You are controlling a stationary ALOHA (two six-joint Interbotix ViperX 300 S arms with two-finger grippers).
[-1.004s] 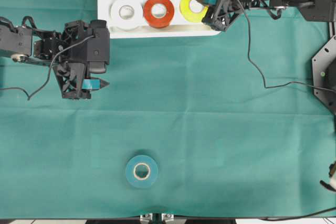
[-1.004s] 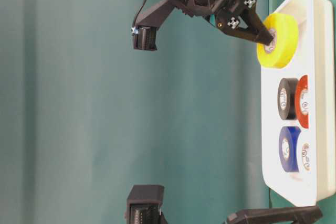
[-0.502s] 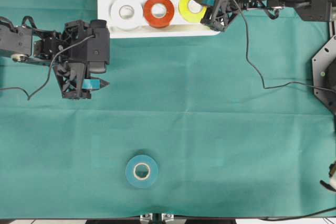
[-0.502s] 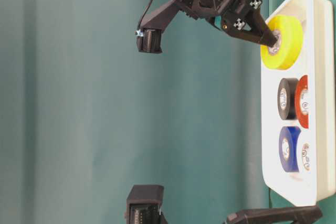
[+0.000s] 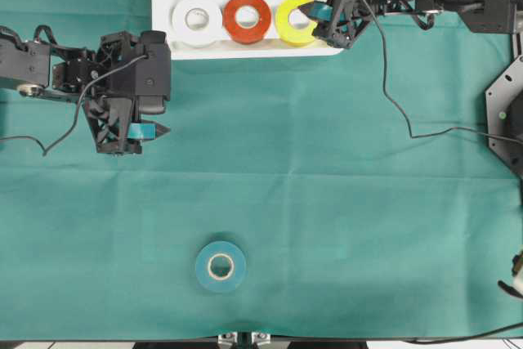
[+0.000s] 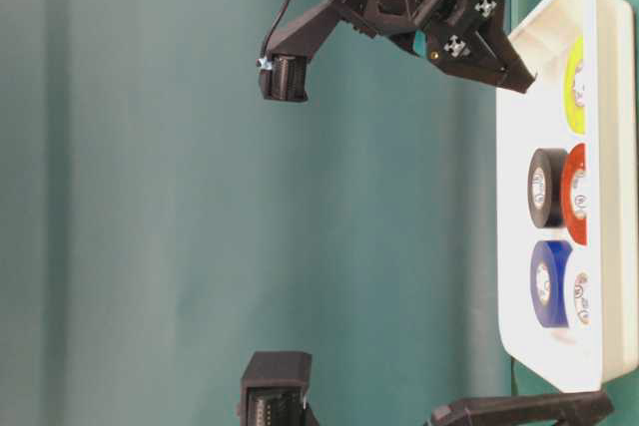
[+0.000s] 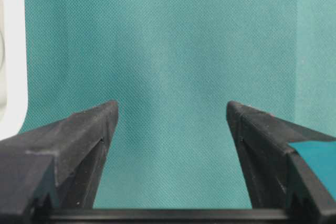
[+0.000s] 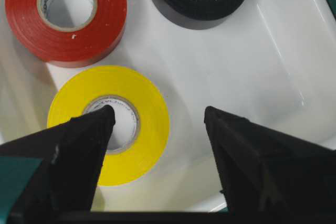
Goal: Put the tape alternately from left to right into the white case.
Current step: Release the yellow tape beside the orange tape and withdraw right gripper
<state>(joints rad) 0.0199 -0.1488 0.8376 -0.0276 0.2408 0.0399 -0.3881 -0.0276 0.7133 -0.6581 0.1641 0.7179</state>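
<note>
Case: we see the white case (image 5: 327, 45) holding five rolls, the yellow roll (image 5: 295, 20) flat beside red.
Right gripper (image 8: 157, 124): jaws wide above yellow, nothing held.
Left gripper (image 7: 170, 116): jaws wide, empty.
Remaining: teal roll (image 5: 221, 267) lies on the desk, well apart.

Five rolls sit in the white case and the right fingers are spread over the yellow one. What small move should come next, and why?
Probably lift the right gripper clear of the white case: its fingers stand open and the yellow roll lies flat inside, released. Only the teal roll remains on the cloth, nearer the open left gripper.
</note>
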